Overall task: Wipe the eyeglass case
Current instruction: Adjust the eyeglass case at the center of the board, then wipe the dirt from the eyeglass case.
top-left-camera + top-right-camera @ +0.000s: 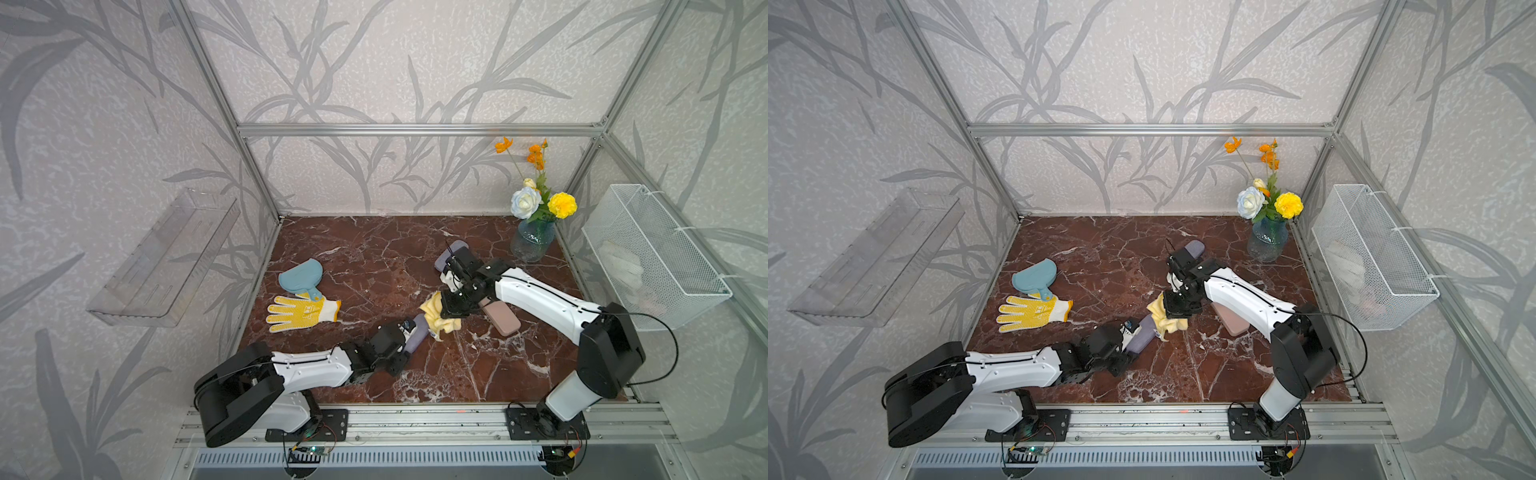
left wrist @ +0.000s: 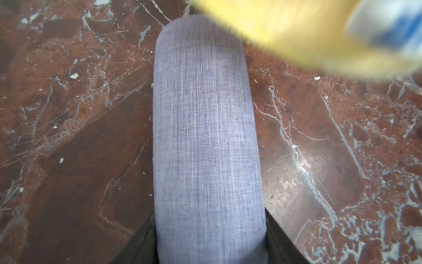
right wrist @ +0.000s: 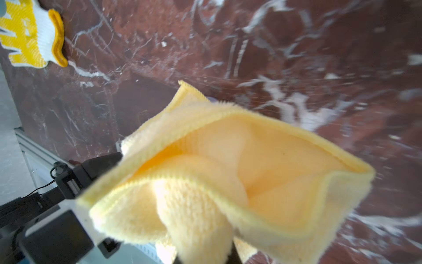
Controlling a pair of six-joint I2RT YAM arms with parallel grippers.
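Observation:
A grey-lavender fabric eyeglass case (image 1: pixel 417 337) (image 1: pixel 1141 338) lies low over the marble table near the front middle. My left gripper (image 1: pixel 405 352) (image 1: pixel 1128 350) is shut on its near end; in the left wrist view the case (image 2: pixel 205 137) runs out from between the dark fingers (image 2: pixel 277 240). My right gripper (image 1: pixel 449 321) (image 1: pixel 1177 320) is shut on a bunched yellow cloth (image 1: pixel 435 318) (image 1: pixel 1163 318) (image 3: pixel 228 171). The cloth hangs over the case's far end (image 2: pixel 285 34); whether it touches the case I cannot tell.
A pink case (image 1: pixel 505 323) lies under the right arm and another lavender case (image 1: pixel 451 250) behind it. A yellow glove (image 1: pixel 301 313) and a blue mitt (image 1: pixel 301 274) lie at the left. A flower vase (image 1: pixel 532 241) stands back right beside a wire basket (image 1: pixel 648 257).

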